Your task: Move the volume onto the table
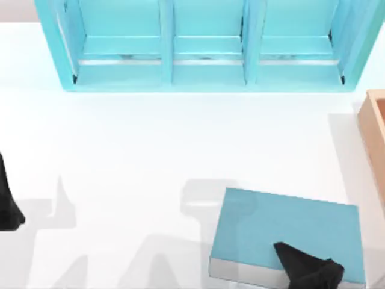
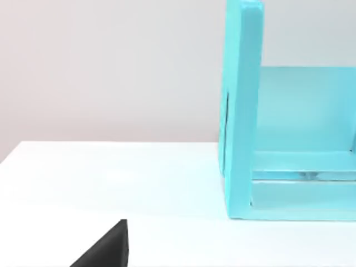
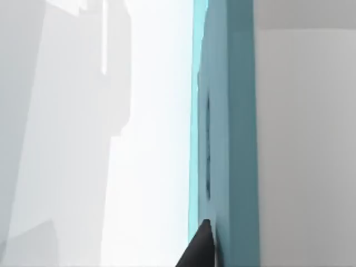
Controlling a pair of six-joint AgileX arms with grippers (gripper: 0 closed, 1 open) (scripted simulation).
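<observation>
a: where was the book (image 1: 283, 226)?

b: it was held level in the air above the white bench (image 1: 150, 150), toward the near right part of it in the top view, teal cover up and a strip of white page edge showing along its near side. the right gripper (image 1: 304, 265) sat right over the book's near edge, its dark fingers (image 1: 286, 253) reaching in over the cover.

a: were those fingers gripping it?

b: i couldn't tell. in the right wrist view one dark fingertip (image 3: 201, 247) lay against the teal cover (image 3: 231, 139), but whether the pair was clamped or spread was hidden.

a: and the other arm?

b: the left gripper (image 1: 7, 201) was parked at the far left edge of the bench, well apart from the book. its fingers' state couldn't be told; a dark corner of it (image 2: 108, 247) showed in the left wrist view.

a: what else stood beyond the fingers?

b: a light-blue shelf (image 1: 204, 48) with three compartments stood at the back of the bench, well ahead of the right fingers. the left wrist view caught its side wall (image 2: 242, 111). a tan wooden box (image 1: 374, 132) sat at the right edge, beyond the book's far right corner and apart from it.
</observation>
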